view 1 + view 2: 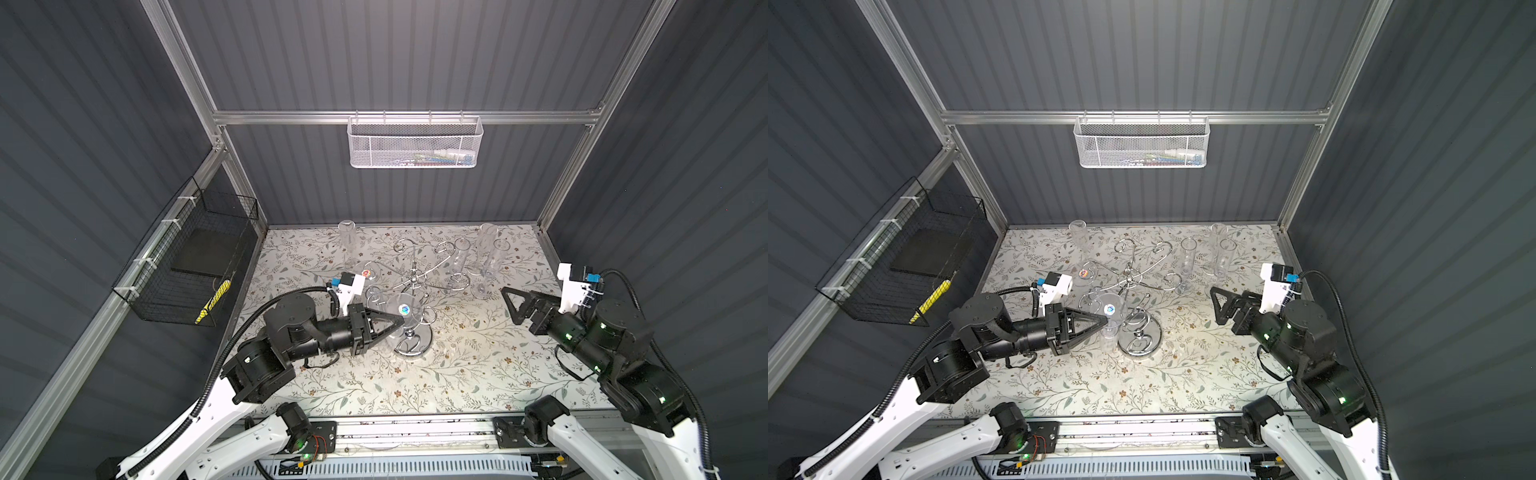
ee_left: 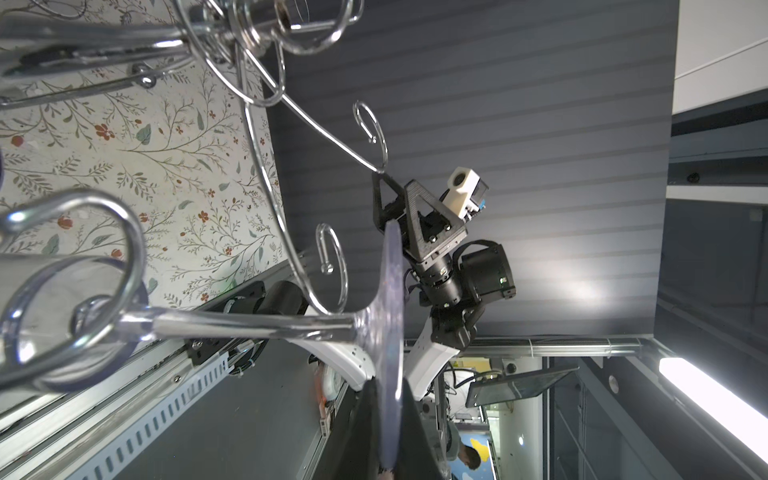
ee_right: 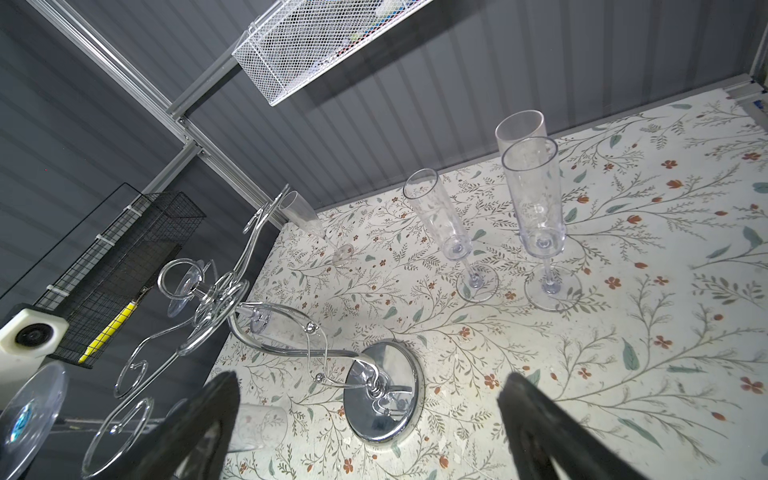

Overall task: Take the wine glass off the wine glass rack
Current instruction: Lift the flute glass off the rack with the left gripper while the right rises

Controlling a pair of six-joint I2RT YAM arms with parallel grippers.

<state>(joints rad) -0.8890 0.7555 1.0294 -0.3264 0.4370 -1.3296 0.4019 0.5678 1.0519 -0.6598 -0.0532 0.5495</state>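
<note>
The wine glass rack (image 1: 413, 343), chrome wire on a round mirrored base (image 3: 384, 395), stands mid-table in both top views (image 1: 1139, 338). A clear wine glass hangs upside down among its curled arms, its foot (image 1: 403, 309) uppermost. My left gripper (image 1: 401, 319) is shut on the rim of that foot (image 2: 392, 311). The stem (image 2: 249, 324) runs past a chrome curl (image 2: 75, 270) near the bowl; I cannot tell whether the foot rests on an arm. My right gripper (image 1: 510, 305) hangs open to the right of the rack, holding nothing (image 3: 370, 378).
A second glass, its foot (image 1: 366, 273) marked with a red sticker, hangs at the rack's far left. Several flutes (image 1: 347, 241) stand upright behind the rack (image 1: 459, 257) (image 3: 536, 199). A white mesh basket (image 1: 413, 143) hangs on the back wall, a black wire basket (image 1: 191, 257) on the left wall.
</note>
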